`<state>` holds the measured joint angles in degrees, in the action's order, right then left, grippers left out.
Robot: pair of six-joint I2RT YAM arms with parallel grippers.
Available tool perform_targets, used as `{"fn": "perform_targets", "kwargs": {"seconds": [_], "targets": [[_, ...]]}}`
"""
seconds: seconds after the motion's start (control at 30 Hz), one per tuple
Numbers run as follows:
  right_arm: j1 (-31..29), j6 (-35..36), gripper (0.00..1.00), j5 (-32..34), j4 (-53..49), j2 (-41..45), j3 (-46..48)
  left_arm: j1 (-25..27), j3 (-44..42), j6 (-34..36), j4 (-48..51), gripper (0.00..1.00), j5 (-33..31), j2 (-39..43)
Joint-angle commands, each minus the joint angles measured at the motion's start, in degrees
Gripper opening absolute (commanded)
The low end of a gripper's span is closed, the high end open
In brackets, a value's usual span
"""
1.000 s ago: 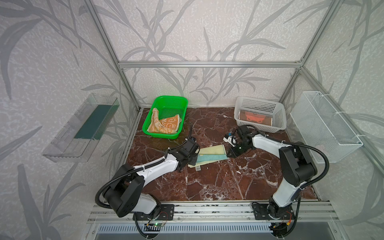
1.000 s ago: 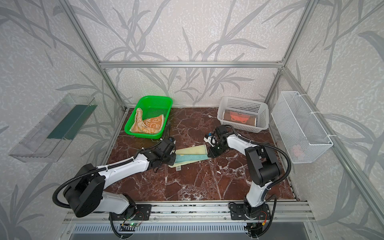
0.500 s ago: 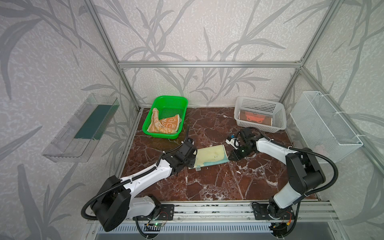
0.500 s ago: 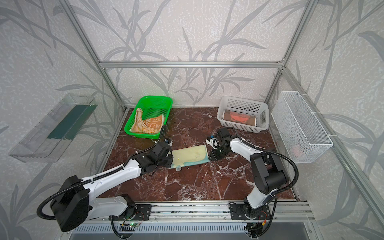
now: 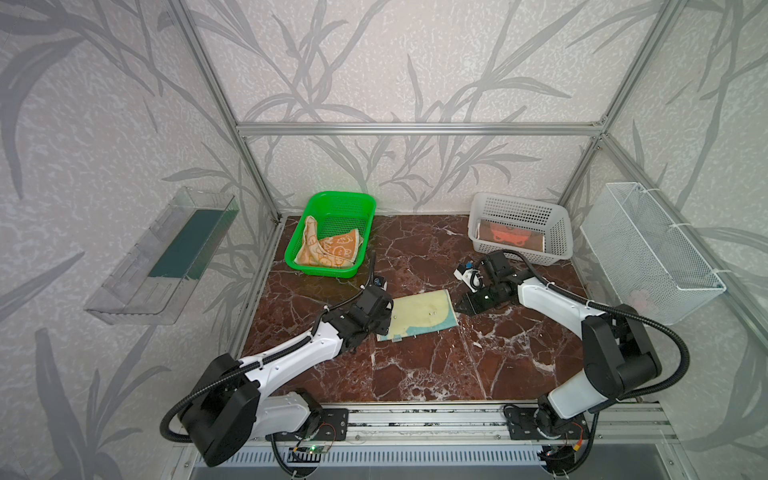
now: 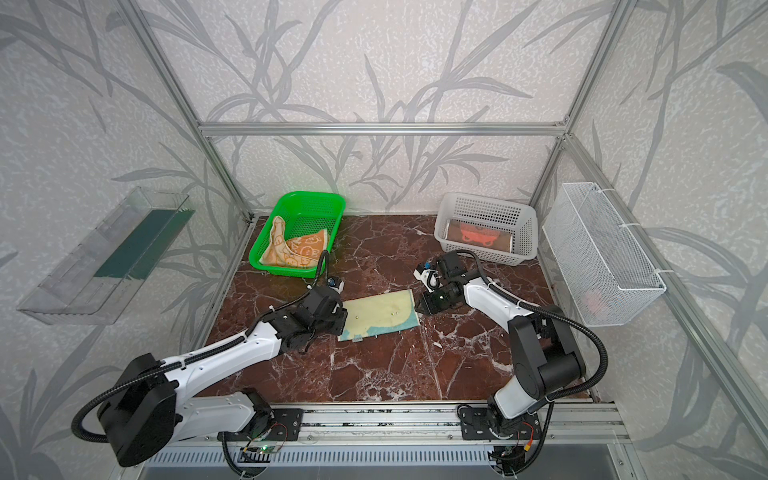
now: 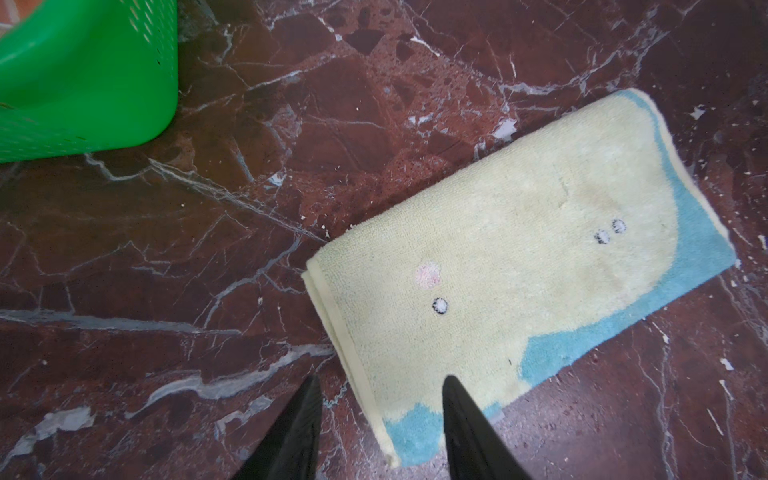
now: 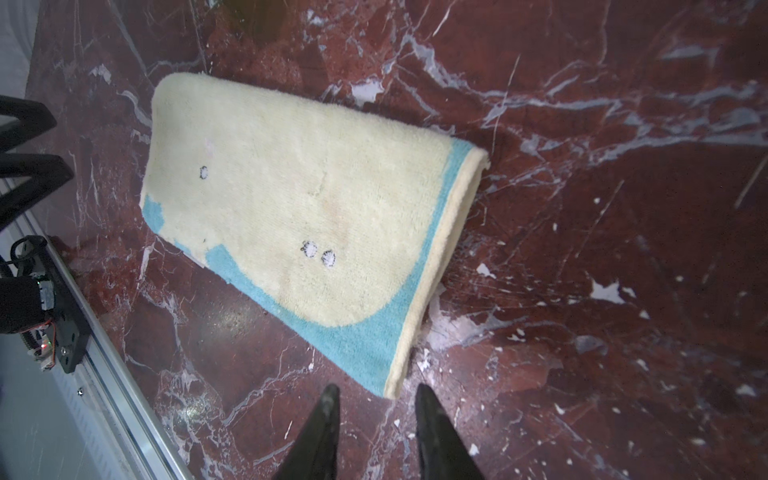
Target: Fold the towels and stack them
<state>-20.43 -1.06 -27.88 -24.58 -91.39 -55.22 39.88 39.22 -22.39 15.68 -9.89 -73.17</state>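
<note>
Folding of the pale yellow terry towel with blue corners, flat on the red-brown marble tabletop, seems half done; left gripper and right gripper stand parted and empty at its short ends; next, both must regrip its corners for another fold.

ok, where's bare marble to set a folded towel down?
Free: front strip between yellow towel and front rail; back middle between green basket and white basket. Crowded: centre, where left gripper and right gripper flank the yellow towel.
</note>
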Motion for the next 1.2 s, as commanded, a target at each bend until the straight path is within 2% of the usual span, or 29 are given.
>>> {"fn": "perform_targets", "kwargs": {"seconds": [0.0,0.17,0.2,0.27,0.6,0.87,1.17], "targets": [[-0.1,-4.7,0.38,0.9,5.1,-2.0,1.1,0.1,0.8,-2.3,-0.5,0.48,0.2,-2.8],[-0.1,-6.0,0.4,1.6,6.1,-5.7,0.0,0.1,0.9,-2.7,-2.5,0.48,0.2,-6.9],[-0.1,-6.3,0.45,1.5,6.2,-6.0,-0.1,0.1,0.9,-2.7,-2.9,0.48,0.0,-7.7],[-0.1,-6.7,0.47,0.6,7.5,-6.8,0.0,0.1,0.9,-2.7,-3.4,0.48,-0.3,-8.9],[0.1,-7.5,0.5,-1.3,8.4,-12.7,-0.6,0.1,-0.4,-3.3,-4.8,0.48,-1.4,-10.2],[0.0,-8.0,0.5,-4.3,9.3,-14.2,0.0,0.1,-0.6,-3.1,-5.3,0.48,-1.4,-11.1],[-1.3,-8.1,0.47,-3.4,7.7,-15.9,-0.7,0.1,-1.4,-3.3,-6.6,0.47,-0.5,-13.0]]}}
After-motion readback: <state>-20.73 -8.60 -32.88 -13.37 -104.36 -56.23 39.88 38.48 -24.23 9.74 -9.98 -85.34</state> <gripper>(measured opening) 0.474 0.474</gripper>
